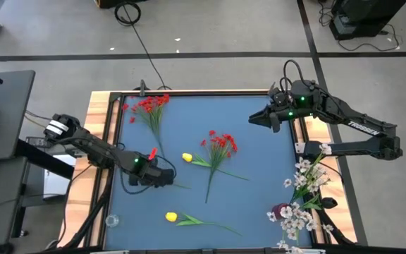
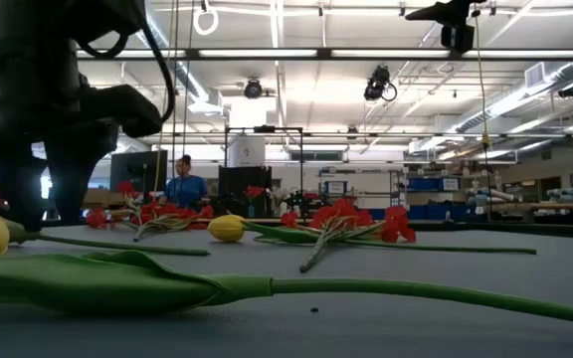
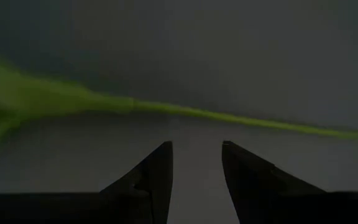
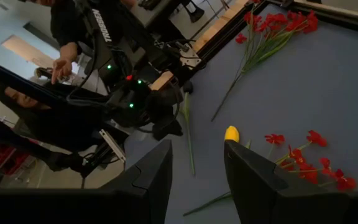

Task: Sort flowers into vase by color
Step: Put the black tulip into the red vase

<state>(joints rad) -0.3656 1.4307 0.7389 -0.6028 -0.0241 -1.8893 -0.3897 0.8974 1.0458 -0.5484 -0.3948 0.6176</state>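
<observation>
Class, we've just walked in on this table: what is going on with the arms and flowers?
A two-armed robot is sorting artificial flowers. The left tool is low over the blue table, fingers open above a green stem, gripping nothing. The right tool hovers open and empty at the far right. Red flowers and yellow tulips lie scattered; white sprays sit at the right edge.

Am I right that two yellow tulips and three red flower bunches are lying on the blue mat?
Not quite. There are three yellow tulips, but only two red bunches lie on the blue mat, not three. The high view shows it.
</observation>
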